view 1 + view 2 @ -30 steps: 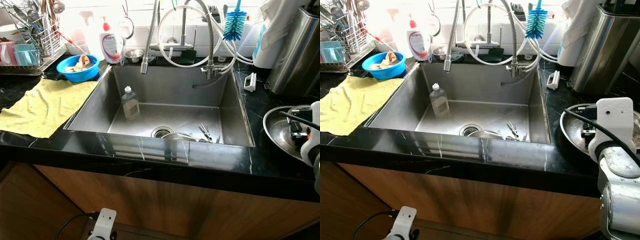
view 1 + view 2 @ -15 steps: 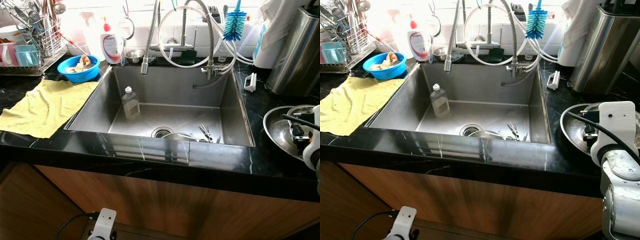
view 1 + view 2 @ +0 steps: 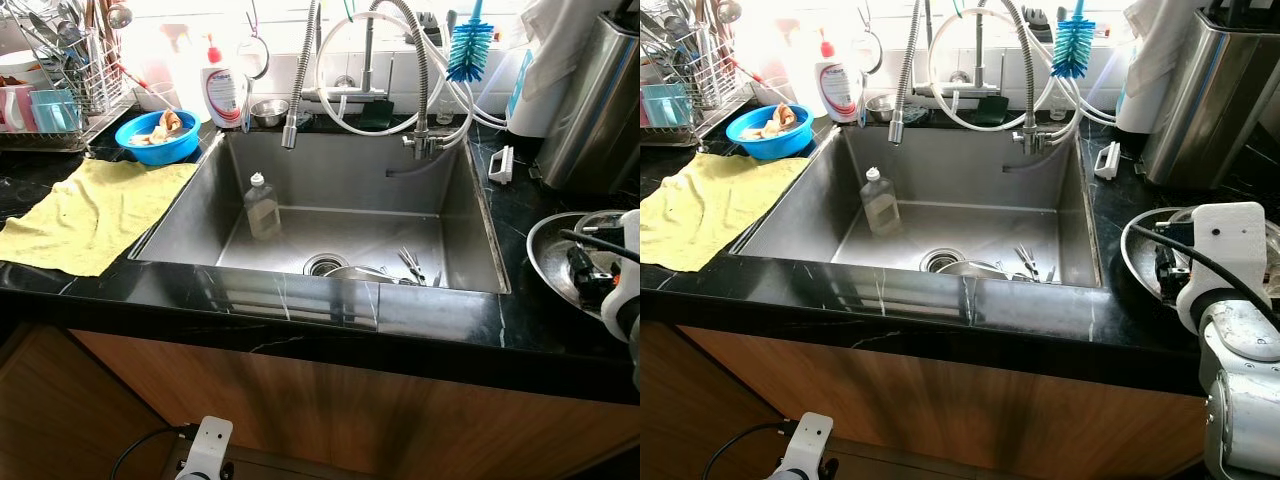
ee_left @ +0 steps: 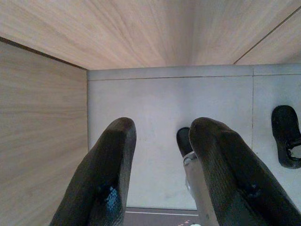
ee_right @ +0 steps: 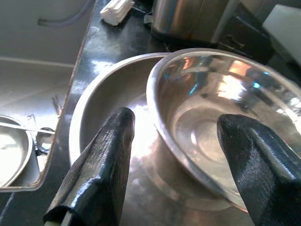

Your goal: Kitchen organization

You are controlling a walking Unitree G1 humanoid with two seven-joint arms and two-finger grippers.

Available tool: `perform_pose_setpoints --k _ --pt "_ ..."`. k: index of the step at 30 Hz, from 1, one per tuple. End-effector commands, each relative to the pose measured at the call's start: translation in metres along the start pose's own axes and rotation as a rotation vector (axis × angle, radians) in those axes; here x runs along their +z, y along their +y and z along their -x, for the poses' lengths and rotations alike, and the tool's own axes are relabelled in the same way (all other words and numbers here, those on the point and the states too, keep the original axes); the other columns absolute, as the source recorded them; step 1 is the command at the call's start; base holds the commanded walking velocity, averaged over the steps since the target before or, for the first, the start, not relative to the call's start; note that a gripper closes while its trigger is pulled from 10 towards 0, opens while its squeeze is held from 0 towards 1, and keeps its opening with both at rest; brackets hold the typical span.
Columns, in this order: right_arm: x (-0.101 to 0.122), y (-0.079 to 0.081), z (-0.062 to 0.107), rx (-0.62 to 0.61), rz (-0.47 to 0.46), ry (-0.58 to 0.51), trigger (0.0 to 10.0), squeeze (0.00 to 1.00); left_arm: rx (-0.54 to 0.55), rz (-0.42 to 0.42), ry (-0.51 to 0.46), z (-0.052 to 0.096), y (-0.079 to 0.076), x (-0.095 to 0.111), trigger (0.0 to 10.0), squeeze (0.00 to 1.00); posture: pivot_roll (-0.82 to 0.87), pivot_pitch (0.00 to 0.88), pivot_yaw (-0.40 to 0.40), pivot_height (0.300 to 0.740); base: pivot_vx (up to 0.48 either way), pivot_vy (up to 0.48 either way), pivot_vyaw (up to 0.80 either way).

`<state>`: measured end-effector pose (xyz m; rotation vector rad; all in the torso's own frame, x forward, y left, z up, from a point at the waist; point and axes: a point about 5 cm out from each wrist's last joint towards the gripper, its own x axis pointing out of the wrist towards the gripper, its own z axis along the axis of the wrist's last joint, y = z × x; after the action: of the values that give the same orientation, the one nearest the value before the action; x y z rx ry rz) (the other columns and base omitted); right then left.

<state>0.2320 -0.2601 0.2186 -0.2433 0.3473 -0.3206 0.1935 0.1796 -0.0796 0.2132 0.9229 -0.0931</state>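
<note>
On the right counter a wide steel dish (image 5: pixel 106 101) holds a smaller shiny steel bowl (image 5: pixel 221 108). My right gripper (image 5: pixel 178 120) hovers over them, open, with the bowl's near rim between its two fingers; nothing is gripped. The head views show that gripper (image 3: pixel 588 268) above the same dish (image 3: pixel 548 262). My left arm hangs idle beside the wooden cabinet, its gripper (image 4: pixel 162 129) open above a pale floor.
The steel sink (image 3: pixel 330 170) holds a clear bottle (image 3: pixel 261 206), a steel dish and cutlery (image 3: pixel 390 270) by the drain. To the left lie a yellow cloth (image 3: pixel 90 210), a blue bowl (image 3: pixel 156 135) and a dish rack (image 3: pixel 60 90). A steel appliance (image 3: pixel 595 110) stands behind the dish.
My right gripper has shifted slightly over the steel dish, a little lower and toward the sink. Everything else stays in place.
</note>
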Motion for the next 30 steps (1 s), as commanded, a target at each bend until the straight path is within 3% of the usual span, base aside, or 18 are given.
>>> perform_pose_setpoints --k 1,12,30 --pt "0.000 -0.001 0.000 0.009 0.002 -0.008 10.0 0.00 0.003 -0.006 0.002 0.000 0.003 0.000 10.0 0.00 -0.24 0.000 0.066 0.740 0.000 0.000 0.00" --pt "-0.004 -0.015 -0.002 -0.057 0.018 0.021 10.0 0.00 0.003 -0.005 0.002 0.000 0.003 0.000 10.0 0.00 -0.24 0.000 0.066 0.740 0.000 0.000 0.00" --pt "-0.014 -0.013 -0.006 0.008 0.072 0.065 10.0 0.00 0.004 -0.003 0.003 0.000 0.003 0.000 10.0 0.00 -0.23 0.000 0.064 0.740 0.000 0.000 0.00"
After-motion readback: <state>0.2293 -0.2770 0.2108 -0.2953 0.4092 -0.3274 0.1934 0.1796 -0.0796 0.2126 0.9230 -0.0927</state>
